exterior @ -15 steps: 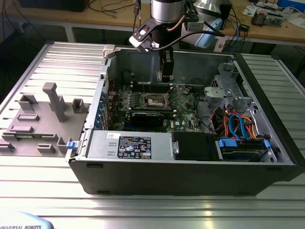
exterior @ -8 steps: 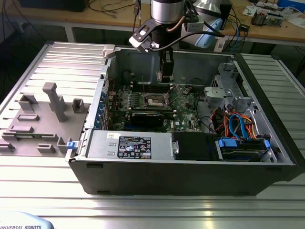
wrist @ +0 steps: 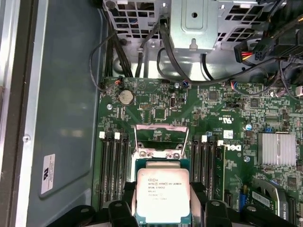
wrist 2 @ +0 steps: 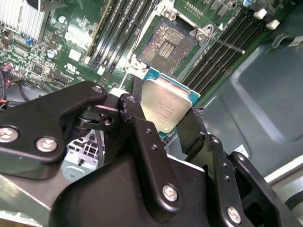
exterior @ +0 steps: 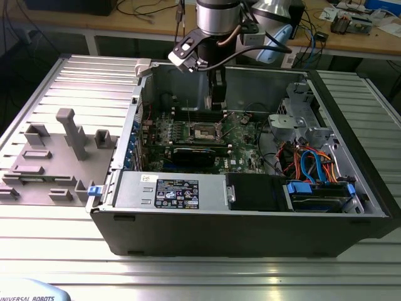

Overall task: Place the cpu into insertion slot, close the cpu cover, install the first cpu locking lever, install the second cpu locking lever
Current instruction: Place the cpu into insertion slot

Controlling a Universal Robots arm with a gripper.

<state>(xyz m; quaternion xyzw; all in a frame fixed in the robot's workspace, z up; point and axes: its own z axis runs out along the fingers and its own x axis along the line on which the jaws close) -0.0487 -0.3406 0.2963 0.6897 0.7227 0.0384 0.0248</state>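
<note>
My gripper (wrist 2: 166, 113) is shut on the cpu (wrist 2: 165, 108), a flat square chip with a silver-grey top and a green edge, its black fingers (wrist: 124, 195) pressing two opposite sides. In both wrist views the cpu (wrist: 162, 195) hangs above the motherboard, a short way off the insertion slot (wrist 2: 165, 45). The slot lies open, its contact field bare inside a silvery rim. The cpu cover (wrist: 158, 133) stands raised at the slot's edge. A thin locking lever (wrist 2: 226, 45) sticks out beside the slot. In the exterior view my gripper (exterior: 217, 100) hovers over the slot (exterior: 205, 132).
The open computer case (exterior: 250, 222) surrounds the motherboard. Memory slots (wrist: 112, 163) flank the socket. A black graphics card (exterior: 197, 154) lies near it, with a drive cage (exterior: 294, 116) and coloured cables (exterior: 313, 166) toward the exterior view's right. Grey fixtures (exterior: 69, 135) stand outside the case.
</note>
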